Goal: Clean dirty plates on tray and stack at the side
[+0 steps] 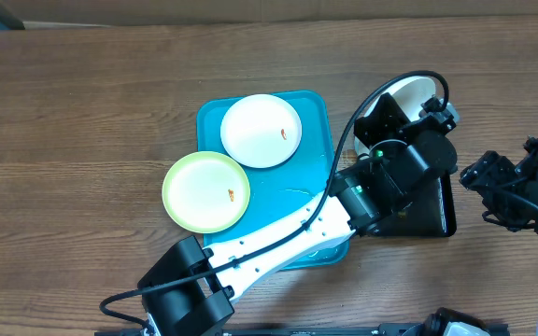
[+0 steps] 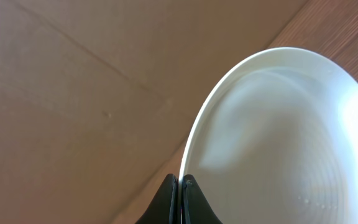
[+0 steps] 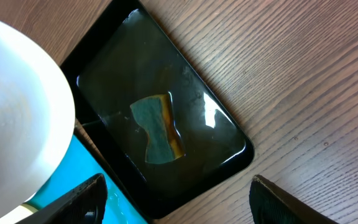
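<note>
We're looking down on the wooden counter (image 1: 82,112) and the left arm stretches from the near edge right across the turquoise tray (image 1: 311,107). The left end effector (image 2: 180,182) is clamped tight on the rim of a white plate (image 2: 278,143). From its wrist camera we see the two dark fingers pressed together with the thin edge of the plate pinched between them. From above, that held plate is lifted and tipped up on edge over the far end of the black tray (image 1: 432,219), which sits just beside the turquoise tray on its right.

On the turquoise tray, a second white plate (image 1: 261,131) lies flat toward the far side, with a small red-orange smear near its right rim. The pale yellow-green plate (image 1: 206,191) lies flat too, hanging over the tray's left rim, partly on the tray and partly out over the counter. It has a little orange smear of its own on the right side.

Over on the right, the right end effector (image 3: 178,182) has its fingers spread wide and nothing between them. It hangs over bare wood, apart from the black tray. Its camera looks down into that glossy black tray, where a sponge (image 3: 157,130), green with a yellow edge, lies near the middle. The held plate's white curve fills the left of that view.
</note>
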Controlling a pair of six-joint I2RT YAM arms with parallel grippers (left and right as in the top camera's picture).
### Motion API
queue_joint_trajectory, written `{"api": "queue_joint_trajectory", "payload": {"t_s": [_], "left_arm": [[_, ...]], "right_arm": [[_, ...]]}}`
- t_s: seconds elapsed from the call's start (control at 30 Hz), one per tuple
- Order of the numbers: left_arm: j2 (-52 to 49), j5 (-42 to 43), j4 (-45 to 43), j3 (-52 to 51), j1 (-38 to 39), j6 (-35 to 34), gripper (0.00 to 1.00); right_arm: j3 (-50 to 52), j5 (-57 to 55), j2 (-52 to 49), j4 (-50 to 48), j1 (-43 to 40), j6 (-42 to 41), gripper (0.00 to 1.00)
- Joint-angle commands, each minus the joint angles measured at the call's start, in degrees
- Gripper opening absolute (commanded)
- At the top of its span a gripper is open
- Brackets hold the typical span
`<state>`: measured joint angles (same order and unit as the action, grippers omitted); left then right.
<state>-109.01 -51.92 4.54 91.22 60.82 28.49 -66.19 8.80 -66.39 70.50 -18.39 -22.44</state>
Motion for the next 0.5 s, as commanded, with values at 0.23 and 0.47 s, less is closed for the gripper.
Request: {"api": "queue_joint_trajectory", "payload": {"t_s": [0.23,0.47], "left_arm": [[0.09,-0.17,-0.35,1.29,0.61,1.33,0.04],[-0.13,-1.07,-2.8,1.27,0.48,7.78,0.04]], "right_arm": [[-0.52,0.31,0.17,-0.33,-0.22,0.39,0.75],[-0.52,0.33,0.17,-0.31,-0.22,0.37,0.75]]}}
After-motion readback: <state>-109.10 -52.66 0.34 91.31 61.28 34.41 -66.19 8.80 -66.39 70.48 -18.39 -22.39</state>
